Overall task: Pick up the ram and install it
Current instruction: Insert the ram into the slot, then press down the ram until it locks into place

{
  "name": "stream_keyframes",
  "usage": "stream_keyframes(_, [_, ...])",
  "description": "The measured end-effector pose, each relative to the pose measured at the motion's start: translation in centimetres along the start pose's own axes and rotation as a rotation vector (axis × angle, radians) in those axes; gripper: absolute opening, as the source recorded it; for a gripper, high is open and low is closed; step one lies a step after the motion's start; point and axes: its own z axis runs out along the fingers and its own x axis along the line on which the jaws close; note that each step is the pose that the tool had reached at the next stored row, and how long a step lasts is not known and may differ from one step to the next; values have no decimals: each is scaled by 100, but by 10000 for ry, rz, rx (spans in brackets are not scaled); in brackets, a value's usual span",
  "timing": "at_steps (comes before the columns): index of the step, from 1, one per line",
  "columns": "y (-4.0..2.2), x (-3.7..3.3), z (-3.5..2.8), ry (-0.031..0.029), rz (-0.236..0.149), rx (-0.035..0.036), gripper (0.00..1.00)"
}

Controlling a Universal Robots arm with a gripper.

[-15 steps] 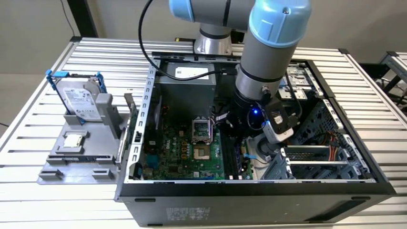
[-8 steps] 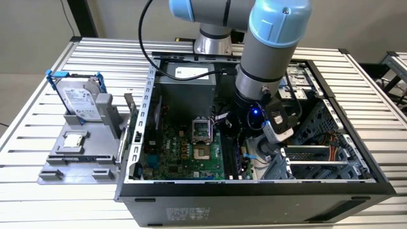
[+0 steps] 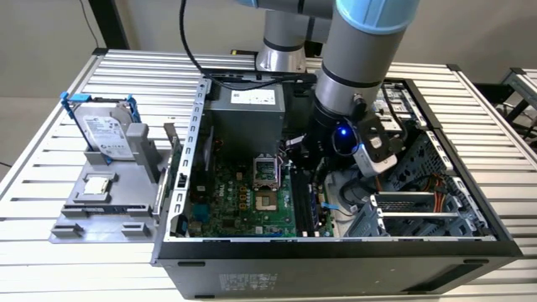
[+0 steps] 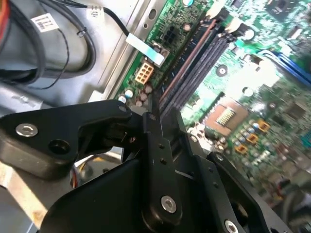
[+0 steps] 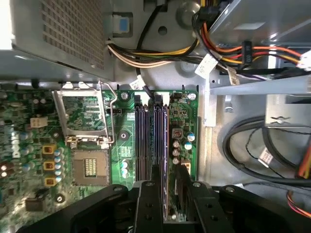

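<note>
First wrist view has the black gripper (image 5: 165, 194) straddling the thin bluish ram stick (image 5: 165, 145) edge-on, its length running straight along the black motherboard slots (image 5: 143, 141) mid-frame.

Even room light, soft shadows inside the case (image 3: 470, 207); the gripper (image 5: 167, 194) looms dark and blurred, boards beyond its fingertips sharper.
</note>
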Motion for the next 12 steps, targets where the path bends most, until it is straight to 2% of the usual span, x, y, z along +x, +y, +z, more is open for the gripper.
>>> stream_keyframes(1, [-2,0,-43,0,0,1,100])
stream_keyframes(6, [-1,0,-48,-1,-1,37,100])
stream_keyframes(7, [-1,0,-49,0,-1,49,0])
stream_keyframes(12, [-1,0,-49,-2,-1,94,0])
